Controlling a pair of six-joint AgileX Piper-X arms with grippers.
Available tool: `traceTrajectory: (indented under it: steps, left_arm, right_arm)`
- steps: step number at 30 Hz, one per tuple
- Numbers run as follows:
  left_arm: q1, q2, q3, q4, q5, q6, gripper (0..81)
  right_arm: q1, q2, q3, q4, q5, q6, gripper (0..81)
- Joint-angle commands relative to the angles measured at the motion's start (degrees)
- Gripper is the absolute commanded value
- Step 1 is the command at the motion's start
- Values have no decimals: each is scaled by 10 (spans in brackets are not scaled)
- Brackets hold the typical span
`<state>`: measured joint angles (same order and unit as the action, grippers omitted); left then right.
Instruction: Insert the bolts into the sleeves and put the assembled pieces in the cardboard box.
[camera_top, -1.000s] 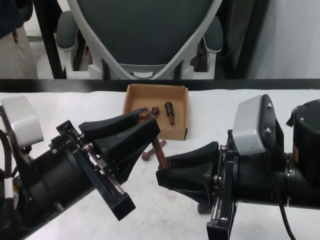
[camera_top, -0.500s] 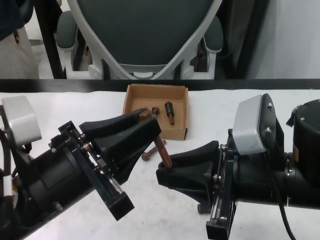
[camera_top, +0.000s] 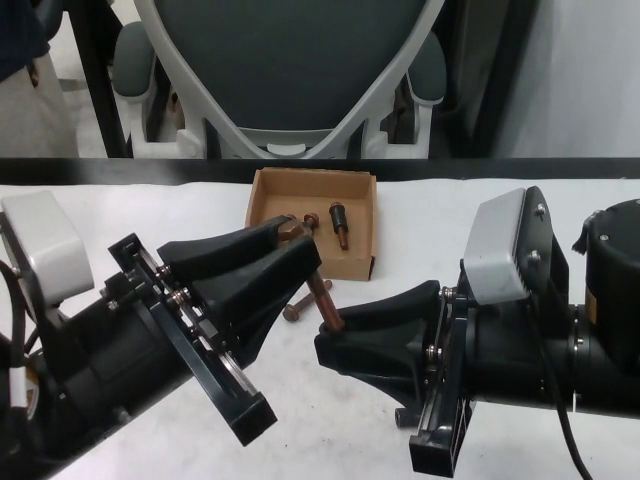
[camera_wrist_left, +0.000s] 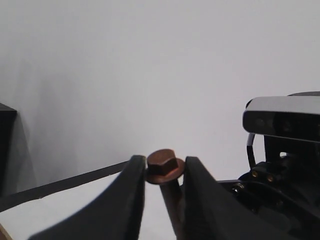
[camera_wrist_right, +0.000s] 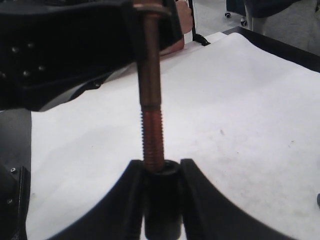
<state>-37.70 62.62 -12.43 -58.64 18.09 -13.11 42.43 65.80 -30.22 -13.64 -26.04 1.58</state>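
Left hand (camera_wrist_left: 164, 169) grips copper bolt (camera_wrist_right: 151, 90) | right hand (camera_wrist_right: 162, 169) clamps black sleeve (camera_wrist_right: 162, 202) | threaded tip at sleeve mouth

1. Left gripper (camera_top: 300, 243): matte black wedge-shaped fingers (camera_top: 225, 255), silver screws (camera_top: 175, 295) on its black mounting plate (camera_top: 215, 370), a grey camera housing (camera_top: 40, 255) on its wrist.
2. Right gripper (camera_top: 328, 340): matching black fingers, plate and grey housing.
3. A black cable (camera_top: 560, 410) trails the right arm, well apart from the cardboard box (camera_top: 312, 190).
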Motion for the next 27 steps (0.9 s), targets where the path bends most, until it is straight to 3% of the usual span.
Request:
traceTrajectory:
  steps: [1,23,27]
  left_arm:
    - [-2,1,-2,-6,24,22,8]
    - [-2,1,-12,20,26,59,8]
    - [-2,1,-12,56,61,54,8]
  right_arm:
    - [-1,-8,-7,-25,0,3,2]
    - [-1,-8,-7,-27,-5,15,2]
    - [-1,-8,-7,-50,-5,15,2]
